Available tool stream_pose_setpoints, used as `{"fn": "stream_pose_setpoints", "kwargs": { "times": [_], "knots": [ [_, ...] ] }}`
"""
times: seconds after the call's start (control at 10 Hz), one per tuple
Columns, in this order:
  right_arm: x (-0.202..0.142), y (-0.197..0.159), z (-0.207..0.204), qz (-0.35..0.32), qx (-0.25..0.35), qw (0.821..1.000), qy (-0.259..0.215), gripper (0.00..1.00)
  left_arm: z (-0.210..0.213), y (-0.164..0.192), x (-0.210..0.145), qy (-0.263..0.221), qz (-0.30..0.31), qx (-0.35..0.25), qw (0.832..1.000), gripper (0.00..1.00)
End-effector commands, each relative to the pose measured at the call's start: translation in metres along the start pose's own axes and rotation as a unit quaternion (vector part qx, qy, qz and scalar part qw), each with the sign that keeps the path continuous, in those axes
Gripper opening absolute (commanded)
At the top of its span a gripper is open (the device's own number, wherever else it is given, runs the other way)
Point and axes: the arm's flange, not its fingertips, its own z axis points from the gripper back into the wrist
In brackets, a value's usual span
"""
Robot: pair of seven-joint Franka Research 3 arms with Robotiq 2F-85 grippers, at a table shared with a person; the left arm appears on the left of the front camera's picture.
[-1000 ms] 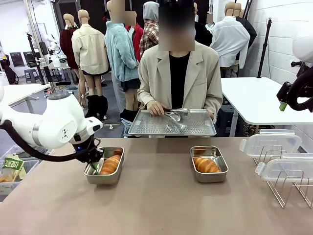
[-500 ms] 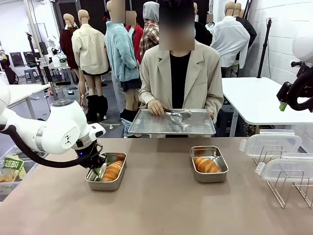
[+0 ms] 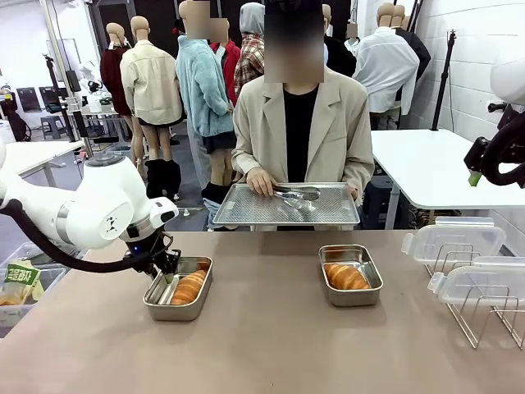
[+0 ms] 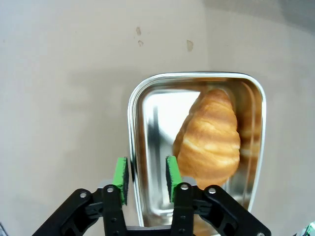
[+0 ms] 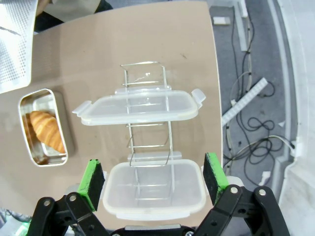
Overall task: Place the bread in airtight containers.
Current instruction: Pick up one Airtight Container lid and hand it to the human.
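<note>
Broad brown tabletop [image 3: 271, 345] across the scene; a person [image 3: 299, 131] in a beige jacket stands at its far side, holding a perforated steel tray [image 3: 246, 212] with metal tongs [image 3: 295, 194] lying on it; one hand [image 3: 261, 182] rests at the tray's far-left edge. On the robot's right, a wire rack [image 5: 147, 125] carries two clear plastic lids [image 3: 455, 240], one behind the other. Two airtight containers sit lidless and well apart on the tabletop: the left steel pan [image 3: 179, 305] and the right steel pan [image 3: 351, 297]. The bread is in them, one roll each; the left croissant [image 3: 189, 286] lies lengthwise against the right-hand wall of its pan, the right croissant [image 3: 346, 277] lies slantwise in its pan. The left pincer [image 3: 160, 264] hovers at the left pan's far-left corner; in the wrist view its green pads [image 4: 121, 173] stand narrowly parted, straddling the pan's rim, holding nothing, with the croissant just beside them. The right pincer [image 5: 153, 167] hangs high over the rack, spread wide, empty.
</note>
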Motion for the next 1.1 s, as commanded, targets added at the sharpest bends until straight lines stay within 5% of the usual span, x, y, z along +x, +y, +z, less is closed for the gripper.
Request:
{"fn": "stream_pose_setpoints", "kwargs": {
  "times": [0.0, 0.5, 1.0],
  "knots": [
    [-0.001, 0.001, 0.001, -0.005, -0.006, 1.0, 0.001, 1.0, 0.054, 0.002, -0.003, -0.016, -0.031, 0.028, 0.999, 1.0],
    [-0.001, 0.001, 0.001, -0.005, -0.006, 1.0, 0.001, 1.0, 0.144, 0.092, -0.001, 0.011, -0.021, 0.008, 1.0, 1.0],
    [-0.001, 0.001, 0.001, -0.005, -0.006, 1.0, 0.001, 1.0, 0.158, 0.172, -0.024, 0.008, 0.025, -0.028, 0.999, 1.0]
  ]
}}
